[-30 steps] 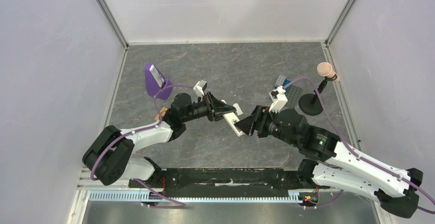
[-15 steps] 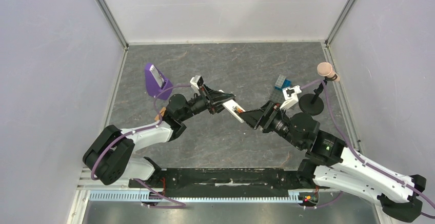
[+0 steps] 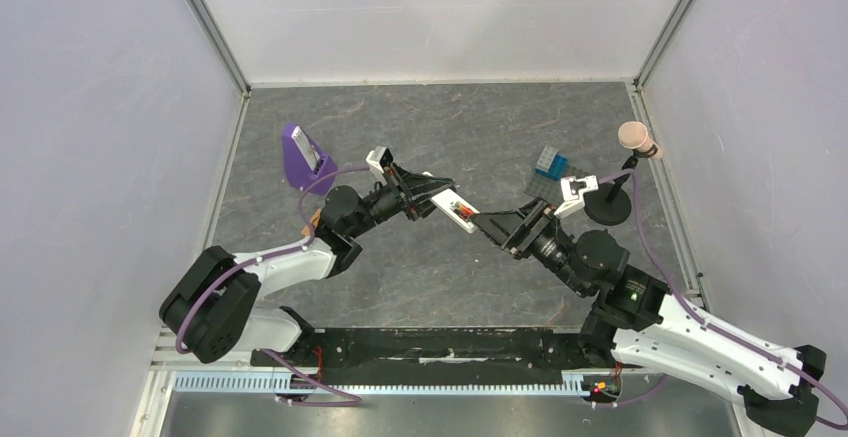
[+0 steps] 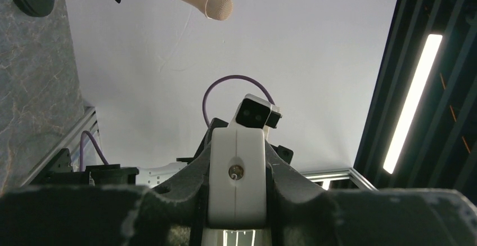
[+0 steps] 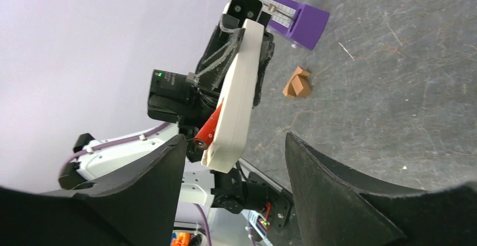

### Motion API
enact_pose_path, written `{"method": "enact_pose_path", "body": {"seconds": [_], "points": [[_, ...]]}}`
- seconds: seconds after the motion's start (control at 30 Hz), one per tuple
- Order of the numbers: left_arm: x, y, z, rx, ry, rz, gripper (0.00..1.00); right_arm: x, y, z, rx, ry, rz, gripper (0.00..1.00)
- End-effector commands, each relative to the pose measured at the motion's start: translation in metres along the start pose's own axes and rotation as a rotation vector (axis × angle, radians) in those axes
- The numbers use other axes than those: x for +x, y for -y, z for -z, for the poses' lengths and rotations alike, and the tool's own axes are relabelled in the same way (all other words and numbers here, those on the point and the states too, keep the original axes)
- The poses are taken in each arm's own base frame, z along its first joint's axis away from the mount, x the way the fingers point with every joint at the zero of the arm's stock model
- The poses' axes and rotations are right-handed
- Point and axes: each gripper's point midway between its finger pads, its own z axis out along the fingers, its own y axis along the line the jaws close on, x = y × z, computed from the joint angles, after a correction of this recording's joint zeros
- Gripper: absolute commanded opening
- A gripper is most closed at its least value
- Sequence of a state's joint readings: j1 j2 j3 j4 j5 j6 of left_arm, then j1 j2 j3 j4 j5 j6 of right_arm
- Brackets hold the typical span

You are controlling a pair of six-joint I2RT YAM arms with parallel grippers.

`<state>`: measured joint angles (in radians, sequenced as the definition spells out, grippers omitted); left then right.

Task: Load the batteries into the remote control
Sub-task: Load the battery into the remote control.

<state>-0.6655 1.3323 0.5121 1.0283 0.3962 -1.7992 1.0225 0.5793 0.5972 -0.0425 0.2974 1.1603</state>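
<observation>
White plastic, the remote control (image 5: 239, 83) looked stiff, light and slick, clamped end-on in the left pincer (image 3: 440, 199). The right pincer (image 3: 487, 223) gaped empty. Between its jaws, the red-orange battery (image 5: 209, 128) seemed half-seated: tiny, rollable, best pinched mid-barrel.

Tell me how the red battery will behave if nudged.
The red battery pokes slantwise out of the remote control, so it is probably not seated and could slip out. It looks like a slim, smooth cylinder, so once free it would likely roll.
</observation>
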Motion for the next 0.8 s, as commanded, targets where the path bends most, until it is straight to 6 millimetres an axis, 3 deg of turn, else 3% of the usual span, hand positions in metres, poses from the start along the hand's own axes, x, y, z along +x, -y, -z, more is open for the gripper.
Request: {"method": "enact_pose_path", "body": {"seconds": [0.0,0.33,0.77], "points": [[0.006,0.025,0.005,0.092,-0.01,0.024,0.02,-0.018,-0.016,0.002,-0.076,0.085,-0.073,0.66],[0.008,0.025,0.007,0.102,-0.02,0.03,0.02,-0.017,-0.013,0.003,-0.085,0.09,-0.087,0.52],[0.011,0.023,0.008,0.091,-0.029,0.016,0.02,-0.008,0.0,-0.005,-0.02,0.066,-0.086,0.45]]}}
